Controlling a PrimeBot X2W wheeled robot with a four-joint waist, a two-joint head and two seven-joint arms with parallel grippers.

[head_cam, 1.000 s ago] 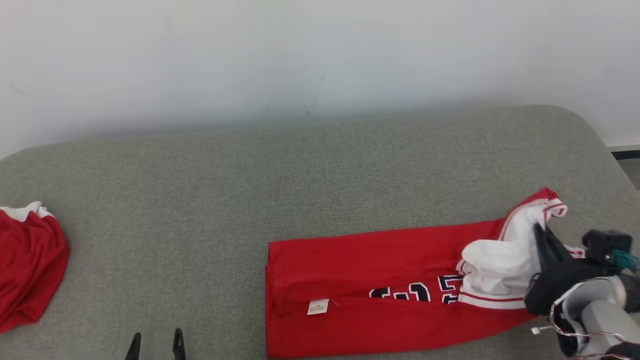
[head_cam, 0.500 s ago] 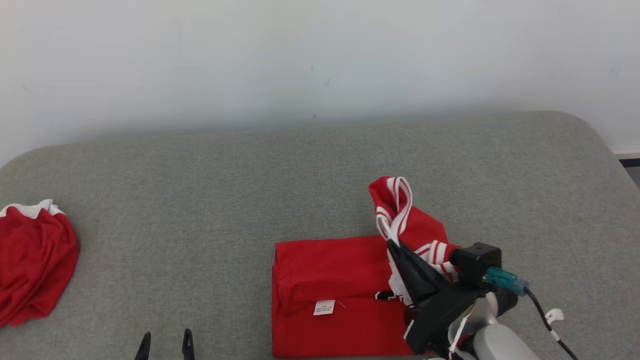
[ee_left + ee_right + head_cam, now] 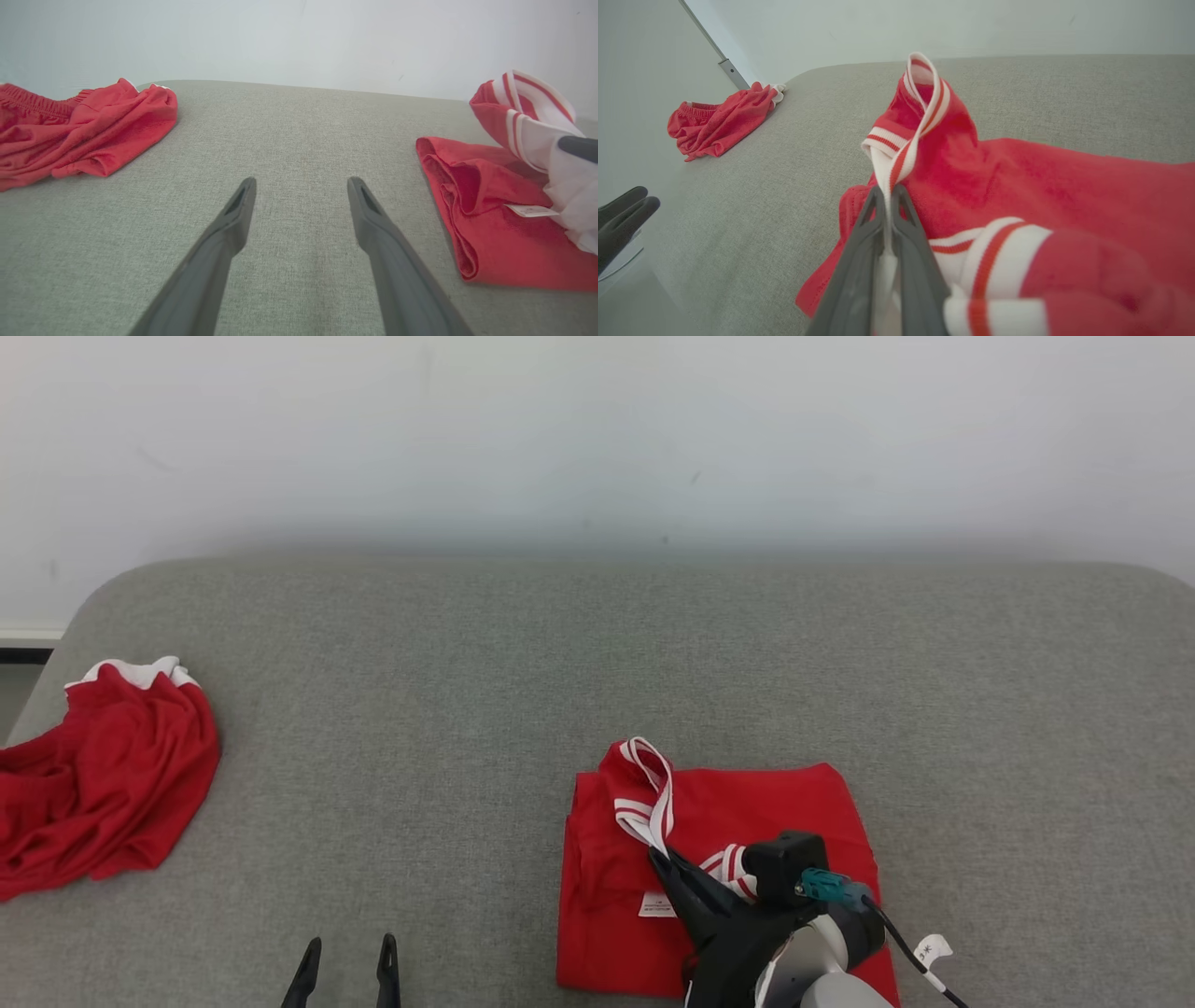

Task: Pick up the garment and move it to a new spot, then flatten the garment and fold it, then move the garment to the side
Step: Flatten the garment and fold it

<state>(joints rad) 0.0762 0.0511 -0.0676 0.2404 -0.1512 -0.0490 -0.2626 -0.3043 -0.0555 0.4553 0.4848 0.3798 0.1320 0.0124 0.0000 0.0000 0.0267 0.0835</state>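
The garment (image 3: 766, 803) is a red jersey with white-and-red striped trim, lying doubled over on the grey cushion (image 3: 560, 663) at the lower middle right. My right gripper (image 3: 658, 857) is shut on a loop of the striped trim, which stands up above the fabric. In the right wrist view, the two fingers (image 3: 887, 191) pinch the trim, with the garment (image 3: 1041, 186) spread to the right. A white label shows near the fold. My left gripper (image 3: 347, 947) stands open over bare cushion at the lower left. The left wrist view shows its fingers (image 3: 301, 184) wide apart, the garment (image 3: 490, 233) to their right.
A second red piece with a white edge, the crumpled shorts (image 3: 103, 784), lies at the cushion's left end, also seen as shorts (image 3: 79, 126) and shorts (image 3: 719, 116). A white wall (image 3: 597, 429) runs behind the cushion. Bare cushion lies between the two red pieces.
My right gripper has carried the trimmed end of the garment leftward over the rest, doubling it to about half its length. The head camera has also shifted. The left gripper stays open.
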